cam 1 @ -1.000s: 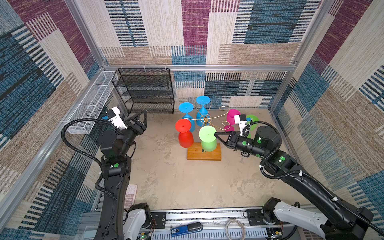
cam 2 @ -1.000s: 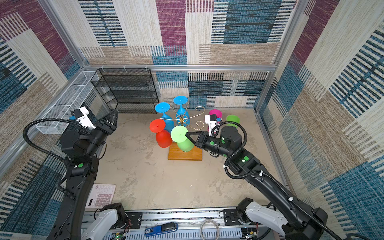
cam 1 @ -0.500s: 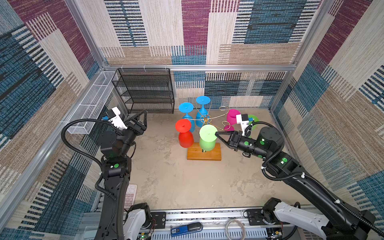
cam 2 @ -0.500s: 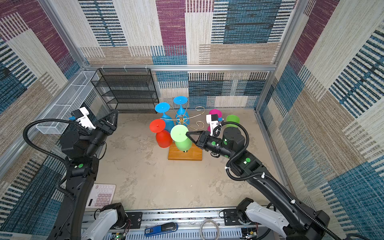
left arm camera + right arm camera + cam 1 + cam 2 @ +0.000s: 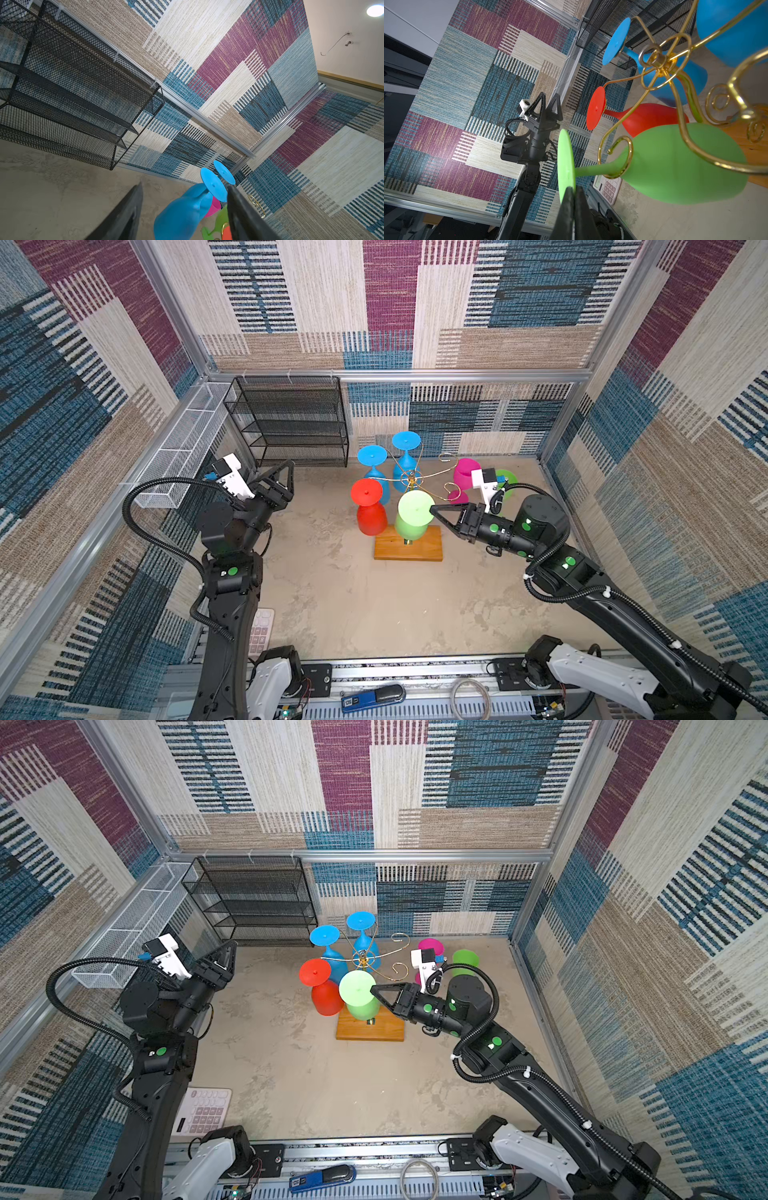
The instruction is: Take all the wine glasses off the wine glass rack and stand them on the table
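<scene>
The wine glass rack [image 5: 409, 479] [image 5: 362, 959] is a gold wire stand on an orange-brown wooden base [image 5: 428, 549]. A green wine glass [image 5: 413, 508] [image 5: 355, 988] [image 5: 675, 164] hangs upside down from its front curled arm, next to a red one [image 5: 370, 518] and two blue ones [image 5: 376, 460]. My right gripper [image 5: 432, 510] [image 5: 372, 989] [image 5: 574, 190] is shut on the rim of the green glass's round foot. Well left of the rack, my left gripper [image 5: 284, 475] [image 5: 226, 957] [image 5: 185, 185] is raised, open and holds nothing.
A pink glass [image 5: 463, 475] and another green one [image 5: 507, 479] stand on the floor right of the rack, behind my right wrist. A black mesh shelf unit [image 5: 291, 423] and a white mesh basket [image 5: 183, 448] line the back left. A pink calculator [image 5: 203, 1108] lies front left.
My right wrist has edged very slightly to the right, still gripping the green foot. The glass stays on its arm and the left arm has not moved.
</scene>
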